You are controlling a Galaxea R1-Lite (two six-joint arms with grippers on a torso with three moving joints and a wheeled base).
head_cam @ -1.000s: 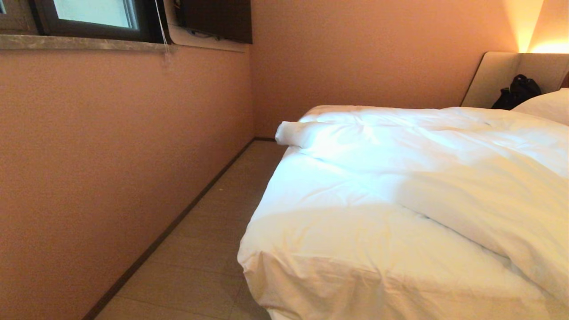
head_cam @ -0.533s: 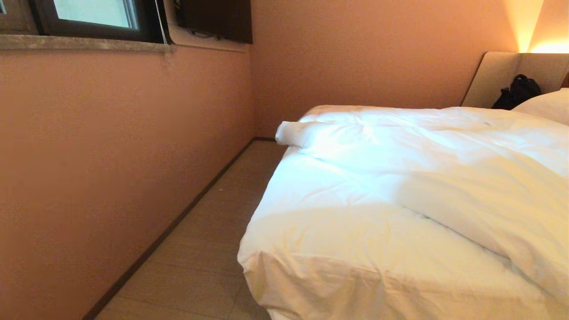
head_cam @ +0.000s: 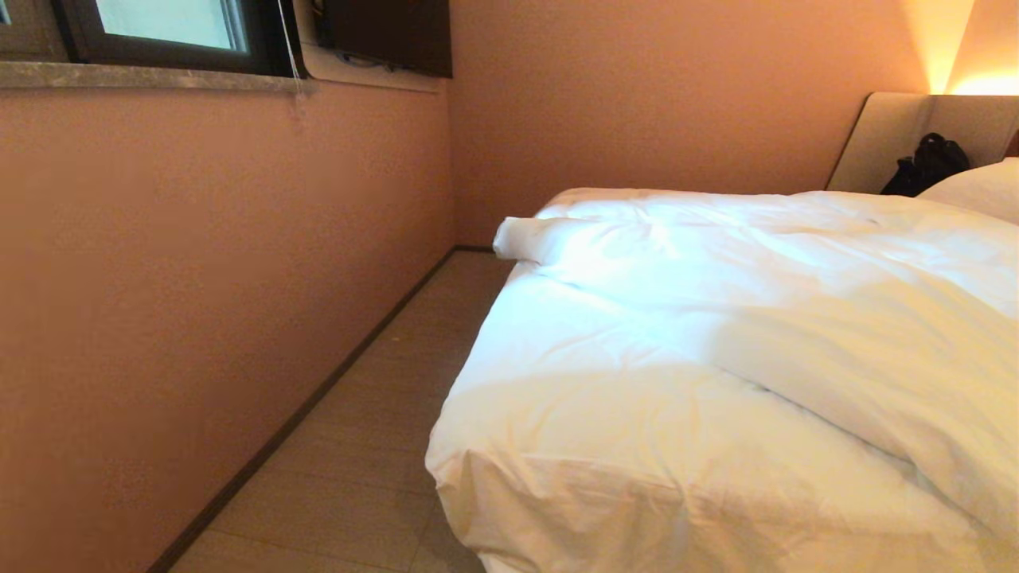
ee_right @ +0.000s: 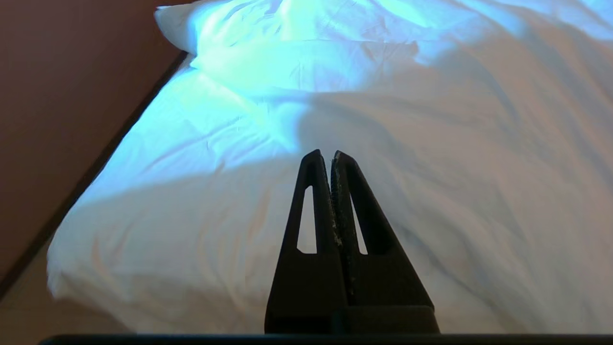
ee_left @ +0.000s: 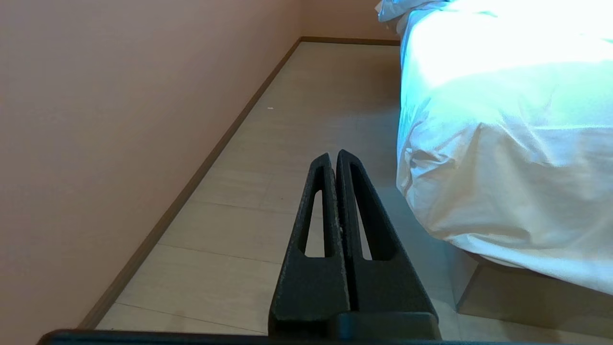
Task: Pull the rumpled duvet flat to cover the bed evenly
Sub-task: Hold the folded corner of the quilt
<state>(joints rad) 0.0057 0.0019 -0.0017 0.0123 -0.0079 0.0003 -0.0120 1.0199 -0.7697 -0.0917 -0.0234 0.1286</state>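
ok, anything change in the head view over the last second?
Nothing visible. The duvet lies rumpled across the bed as before, its rolled corner toward the wall, the pillow in place. Neither arm has entered the head view.

Two matte black grippers: the left gripper [ee_left: 334, 154] and right gripper [ee_right: 327, 154] each carry long tapered fingers [ee_left: 364, 225] with slotted cut-outs, pale scuffs flecking the inner edges, on a black bar-shaped base.
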